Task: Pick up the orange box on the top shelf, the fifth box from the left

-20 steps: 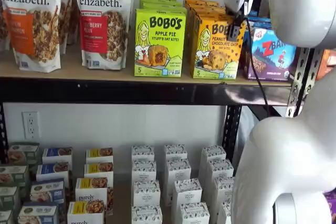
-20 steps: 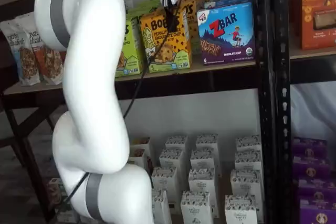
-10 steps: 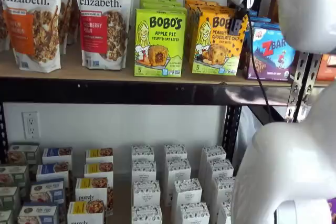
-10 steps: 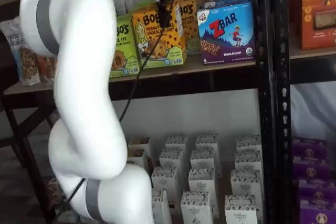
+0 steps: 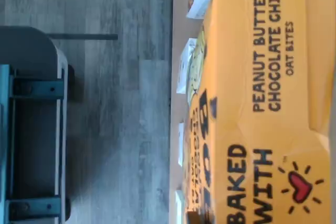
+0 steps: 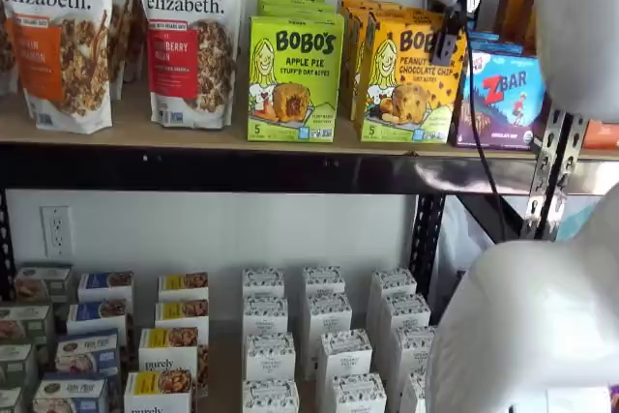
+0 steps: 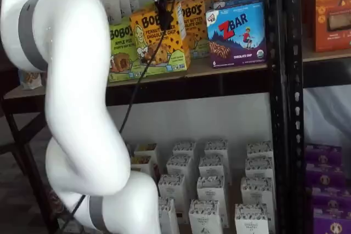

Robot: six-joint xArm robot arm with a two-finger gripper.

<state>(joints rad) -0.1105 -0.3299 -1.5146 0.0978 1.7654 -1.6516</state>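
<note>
The orange box is a yellow-orange Bobo's Peanut Butter Chocolate Chip carton at the front of the top shelf. In a shelf view it is tilted and stands forward of the alike cartons behind it. My gripper comes down from above, its black fingers closed on the box's top right part; it shows in both shelf views. The wrist view's right half is filled by the box's orange top panel, very close.
A lime-green Bobo's Apple Pie box stands just left of the orange box, a blue ZBar box just right. Granola bags stand further left. Small white boxes fill the lower shelf. A black upright stands right.
The orange box has moved with the gripper, out from its row toward the shelf's front, and now tilts. The arm has swung along with it.
</note>
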